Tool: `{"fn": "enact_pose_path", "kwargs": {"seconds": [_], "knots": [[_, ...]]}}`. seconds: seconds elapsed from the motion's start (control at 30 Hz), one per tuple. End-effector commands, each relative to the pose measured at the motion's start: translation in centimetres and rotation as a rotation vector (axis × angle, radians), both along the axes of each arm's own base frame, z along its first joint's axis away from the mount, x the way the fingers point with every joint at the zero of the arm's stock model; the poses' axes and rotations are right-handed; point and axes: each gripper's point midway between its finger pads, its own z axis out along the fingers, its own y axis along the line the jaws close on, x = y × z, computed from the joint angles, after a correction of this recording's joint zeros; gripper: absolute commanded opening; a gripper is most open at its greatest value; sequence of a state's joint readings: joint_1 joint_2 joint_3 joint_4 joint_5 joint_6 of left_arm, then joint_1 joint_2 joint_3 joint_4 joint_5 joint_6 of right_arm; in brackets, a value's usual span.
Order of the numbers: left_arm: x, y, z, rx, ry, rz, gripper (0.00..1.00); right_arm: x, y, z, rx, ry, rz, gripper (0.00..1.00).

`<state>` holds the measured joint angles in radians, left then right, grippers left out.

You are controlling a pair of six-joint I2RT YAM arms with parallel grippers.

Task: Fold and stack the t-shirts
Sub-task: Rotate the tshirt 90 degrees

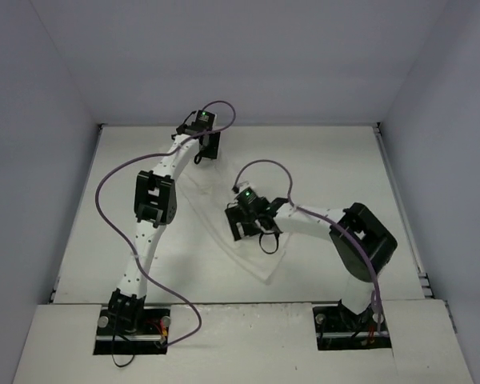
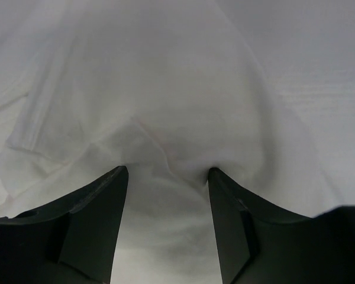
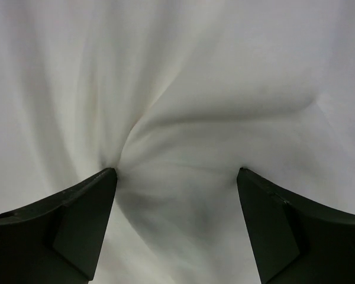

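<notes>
Left fingers (image 2: 89,225) are parted, released, with both tips pressed down into the white t-shirt (image 2: 165,89), and a soft hump of cloth swells up just beyond them. Over to the right fingers (image 3: 77,225): spread wider and gripping nothing, with creases fanning out from one tip where it digs into the fabric. Cloth fills both wrist views edge to edge. From above, the left arm (image 1: 156,200) reaches out close to the far edge of the desk (image 1: 344,176), a little left of centre. The right arm (image 1: 364,240) bends in from the right side, its fingers down near the middle. The shirt lies between and under them, white on white and hard to trace. Only a faint hem seems to run toward the near edge, stopping short of it.
</notes>
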<state>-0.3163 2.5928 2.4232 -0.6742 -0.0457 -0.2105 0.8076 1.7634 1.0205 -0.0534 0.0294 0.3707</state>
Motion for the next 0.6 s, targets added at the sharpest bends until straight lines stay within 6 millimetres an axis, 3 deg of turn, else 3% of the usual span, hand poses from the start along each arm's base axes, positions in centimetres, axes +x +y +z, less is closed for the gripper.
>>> {"fn": "enact_pose_path", "kwargs": {"seconds": [0.0, 0.1, 0.17, 0.2, 0.27, 0.3, 0.43, 0.47, 0.5, 0.53, 0.57], "knots": [[4.4, 1.1, 8.3, 0.033, -0.232, -0.035, 0.57, -4.5, 4.7, 4.2, 0.084, 0.022, 0.117, 0.81], [4.7, 3.6, 11.3, -0.03, -0.274, 0.046, 0.59, -2.7, 3.5, 7.1, 0.056, -0.094, 0.07, 0.81], [4.2, 6.0, 17.0, -0.1, -0.363, 0.103, 0.6, -1.4, 3.3, 10.8, 0.078, -0.196, 0.075, 0.82], [3.4, 6.8, 18.9, -0.12, -0.386, 0.119, 0.6, -0.7, 2.9, 12.3, 0.082, -0.241, 0.066, 0.82], [1.8, 8.8, 22.7, -0.136, -0.441, 0.142, 0.61, 0.5, 2.5, 13.3, 0.064, -0.283, 0.08, 0.82], [1.1, 9.2, 22.0, -0.133, -0.415, 0.145, 0.61, 0.9, 2.4, 13.4, 0.045, -0.297, 0.103, 0.81], [-4.0, 9.5, 23.6, -0.164, -0.387, 0.161, 0.61, 2.3, 2.5, 11.2, -0.012, -0.264, 0.192, 0.79], [-5.6, 9.6, 20.7, -0.177, -0.306, 0.197, 0.61, 2.4, 2.8, 10.3, -0.024, -0.244, 0.22, 0.78], [-6.9, 9.4, 19.9, -0.199, -0.273, 0.203, 0.61, 2.7, 2.9, 10.1, -0.043, -0.251, 0.253, 0.77], [-8.8, 9.4, 20.9, -0.24, -0.275, 0.229, 0.61, 3.0, 2.9, 9.3, -0.052, -0.233, 0.269, 0.73], [-10.4, 9.4, 20.5, -0.247, -0.255, 0.234, 0.61, 3.1, 2.9, 8.9, -0.06, -0.226, 0.279, 0.72]]}}
